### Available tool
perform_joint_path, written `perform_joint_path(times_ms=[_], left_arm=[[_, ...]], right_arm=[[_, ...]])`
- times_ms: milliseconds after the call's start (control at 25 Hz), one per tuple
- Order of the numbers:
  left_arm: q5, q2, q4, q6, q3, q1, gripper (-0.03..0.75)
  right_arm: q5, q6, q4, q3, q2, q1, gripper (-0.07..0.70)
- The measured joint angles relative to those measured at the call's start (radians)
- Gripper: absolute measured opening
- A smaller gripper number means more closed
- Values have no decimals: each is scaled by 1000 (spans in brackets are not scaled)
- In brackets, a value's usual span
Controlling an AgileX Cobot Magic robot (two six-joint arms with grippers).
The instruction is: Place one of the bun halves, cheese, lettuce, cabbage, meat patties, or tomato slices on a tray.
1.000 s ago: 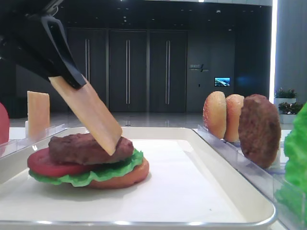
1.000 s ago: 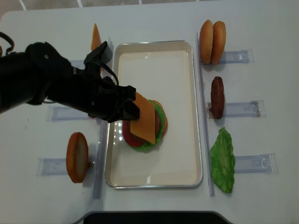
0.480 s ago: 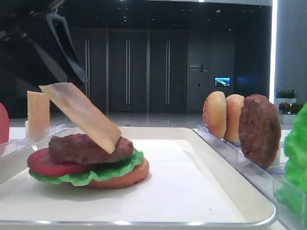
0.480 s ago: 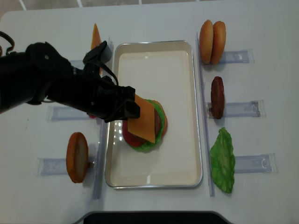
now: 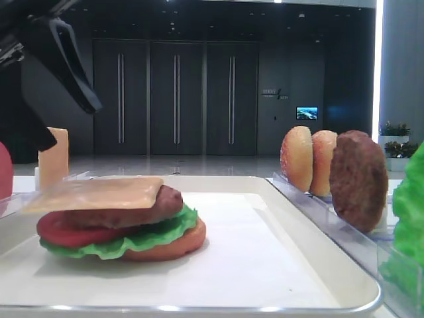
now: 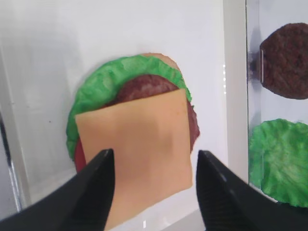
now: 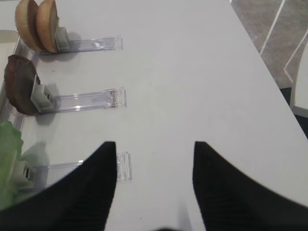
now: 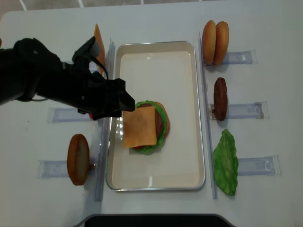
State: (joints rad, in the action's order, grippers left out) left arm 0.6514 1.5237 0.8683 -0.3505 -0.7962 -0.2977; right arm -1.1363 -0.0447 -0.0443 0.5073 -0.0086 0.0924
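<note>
Cheese (image 8: 139,126) lying flat on patty (image 6: 155,91), stack sitting on tray (image 8: 180,71). We are reading left gripper (image 6: 153,178) fingers apart, clear of cheese. We are advising straight lift, avoiding slice edge.

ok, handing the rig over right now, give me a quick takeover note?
Left tool: open, above the stack, holding nothing.
Right tool: open, empty, over bare table by the clear racks.
Thin square pale-yellow cheese slice lies flat on the brown patty, over green lettuce, red tomato and bun, in the white metal-rimmed tray.
Done: cheese placed.
Left: retract the left arm.
</note>
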Motion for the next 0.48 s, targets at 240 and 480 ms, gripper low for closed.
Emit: perform_joint_path(times_ms=[240, 480], left_arm=[[16, 0, -5, 0, 0, 10, 511], [107, 0, -151, 117, -119, 10, 521]], right_arm=[[0, 0, 0, 0, 0, 0, 348], [0, 0, 0, 0, 0, 0, 348]])
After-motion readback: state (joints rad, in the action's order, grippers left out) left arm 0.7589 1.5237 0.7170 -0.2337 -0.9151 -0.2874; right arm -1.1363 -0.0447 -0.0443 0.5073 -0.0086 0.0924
